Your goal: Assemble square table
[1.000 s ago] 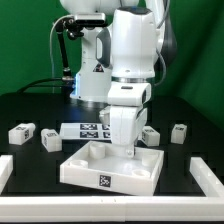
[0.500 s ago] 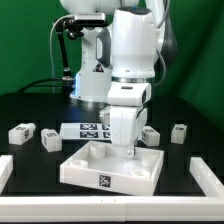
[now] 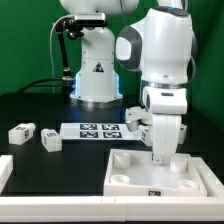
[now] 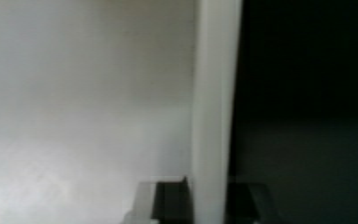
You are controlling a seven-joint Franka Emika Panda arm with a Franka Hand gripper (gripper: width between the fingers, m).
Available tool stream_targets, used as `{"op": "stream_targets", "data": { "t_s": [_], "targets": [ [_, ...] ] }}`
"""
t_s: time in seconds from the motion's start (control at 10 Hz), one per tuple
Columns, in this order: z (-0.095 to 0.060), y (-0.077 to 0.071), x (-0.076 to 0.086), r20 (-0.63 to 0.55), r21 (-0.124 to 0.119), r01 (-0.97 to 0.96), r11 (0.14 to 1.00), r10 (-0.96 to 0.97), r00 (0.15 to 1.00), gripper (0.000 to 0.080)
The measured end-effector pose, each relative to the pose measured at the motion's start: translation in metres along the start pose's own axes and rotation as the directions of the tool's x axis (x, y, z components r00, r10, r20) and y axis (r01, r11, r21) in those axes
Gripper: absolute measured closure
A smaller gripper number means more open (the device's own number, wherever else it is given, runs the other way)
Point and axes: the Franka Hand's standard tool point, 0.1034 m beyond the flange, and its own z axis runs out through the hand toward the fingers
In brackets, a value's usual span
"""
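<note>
Looking down from the exterior view, the arm stood over the right side of the black table (image 3: 30,108), wrist vertical, the gripper (image 3: 159,157) lowered onto the far rim of the square slab (image 3: 150,183). The slab lay flat at the near right of the scene, recessed underside up, with round sockets visible in its corners and a small black-and-white tag on its near wall. In the wrist view a thin white wall of the slab (image 4: 215,100) ran straight between the dark fingertips (image 4: 167,205), pale recess floor on one side and black table on the other; the jaws were closed on that wall, pinching it. Two loose legs sat well apart from the slab on the left: one leg (image 3: 22,131) farther left, a second leg (image 3: 51,141) just beside it and slightly nearer, both lying on the table with tags showing. The marker board (image 3: 95,129) lay flat between those legs and the arm, in front of the white robot base (image 3: 97,75) at the far centre. A white border rail (image 3: 5,166) edged the near left corner. Other legs could be partly made out behind the arm.
</note>
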Motion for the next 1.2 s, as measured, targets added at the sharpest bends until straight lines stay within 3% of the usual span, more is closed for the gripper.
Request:
{"op": "stream_targets", "data": {
  "t_s": [0.4,0.6,0.7,0.8,0.9,1.1,1.2],
  "targets": [
    [0.0,0.0,0.0,0.0,-0.001,0.007,1.0,-0.007,1.0,0.0739],
    [0.0,0.007,-0.001,0.012,0.0,0.179,0.984,-0.179,0.984,0.0739],
    [0.0,0.011,-0.001,0.023,0.016,0.183,0.983,-0.183,0.983,0.0739],
    [0.001,0.012,-0.001,0.042,0.053,0.184,0.981,-0.187,0.982,0.0738],
    [0.001,0.011,-0.001,0.051,0.072,0.18,0.981,-0.184,0.982,0.0738],
    [0.001,0.011,-0.002,0.05,0.072,0.176,0.982,-0.18,0.982,0.0738],
    [0.001,0.011,-0.002,0.05,0.072,0.176,0.982,-0.18,0.982,0.0544]
  ]
}}
